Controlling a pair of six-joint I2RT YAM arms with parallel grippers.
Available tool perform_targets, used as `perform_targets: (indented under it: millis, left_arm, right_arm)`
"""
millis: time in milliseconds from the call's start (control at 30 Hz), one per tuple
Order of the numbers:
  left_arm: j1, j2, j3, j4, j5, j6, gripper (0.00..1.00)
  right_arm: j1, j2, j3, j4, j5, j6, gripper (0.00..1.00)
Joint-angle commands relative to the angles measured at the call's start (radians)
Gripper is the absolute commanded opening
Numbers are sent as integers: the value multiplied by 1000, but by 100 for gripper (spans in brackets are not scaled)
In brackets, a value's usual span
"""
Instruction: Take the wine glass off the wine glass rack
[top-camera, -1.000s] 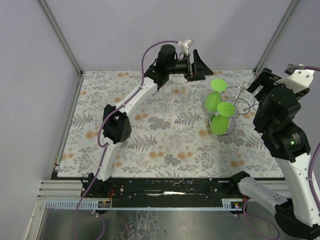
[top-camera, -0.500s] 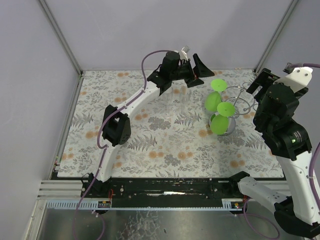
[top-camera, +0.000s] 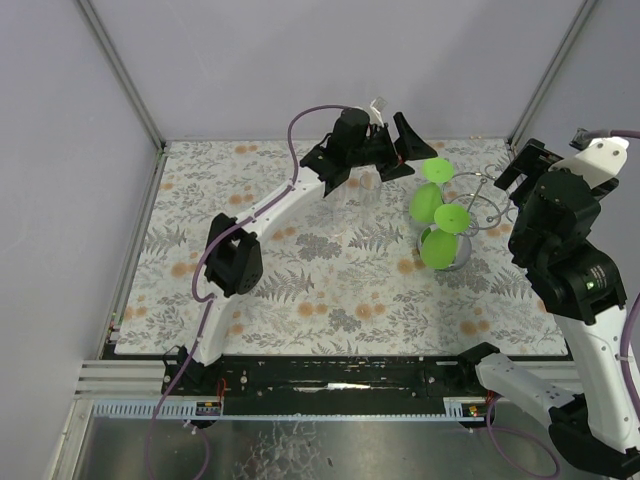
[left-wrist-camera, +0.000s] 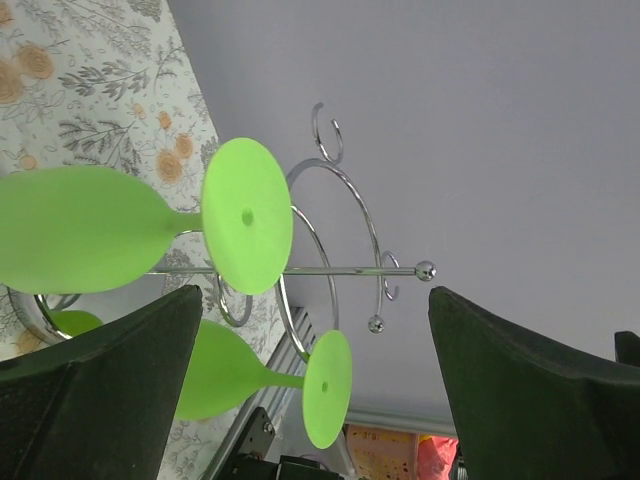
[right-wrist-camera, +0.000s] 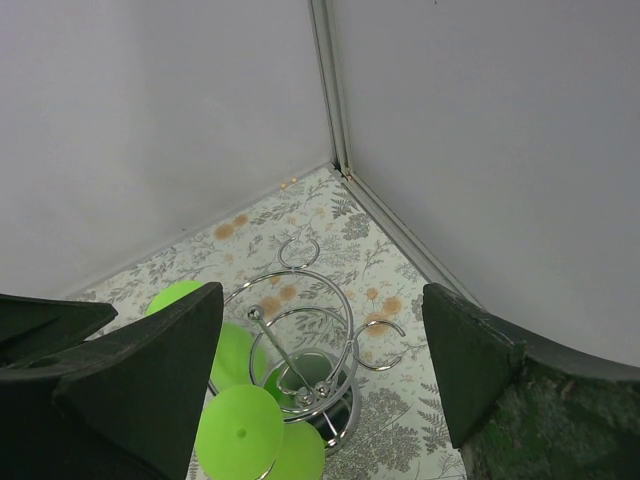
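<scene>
The silver wire wine glass rack (top-camera: 478, 203) stands at the far right of the table. Two green wine glasses hang upside down on its left side: the far wine glass (top-camera: 427, 200) and a nearer one (top-camera: 440, 245). My left gripper (top-camera: 403, 150) is open just left of the far glass's foot, a small gap away. In the left wrist view the far glass's foot (left-wrist-camera: 247, 215) and the rack's post (left-wrist-camera: 340, 270) show between the open fingers (left-wrist-camera: 110, 390). My right gripper (top-camera: 514, 172) is open, raised right of the rack, looking down on the rack (right-wrist-camera: 318, 345) and the glasses (right-wrist-camera: 238, 432).
The floral table mat (top-camera: 300, 280) covers the floor of the cell. Grey walls close the back and both sides, with a corner post (right-wrist-camera: 335, 90) just behind the rack. The black rail (top-camera: 330, 385) with the arm bases runs along the near edge.
My left gripper has swung to the right, closing in on the far glass on the rack. The right arm has shifted only slightly.
</scene>
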Motion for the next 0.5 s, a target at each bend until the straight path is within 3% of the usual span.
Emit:
perform_targets:
  millis: [0, 467]
  left_arm:
    - [-3, -25, -8, -9, -31, 6, 94]
    - [-14, -11, -26, -5, -41, -13, 94]
  right_arm:
    - [0, -6, 27, 13, 8, 7, 87]
    - [-1, -4, 25, 11, -17, 17, 88]
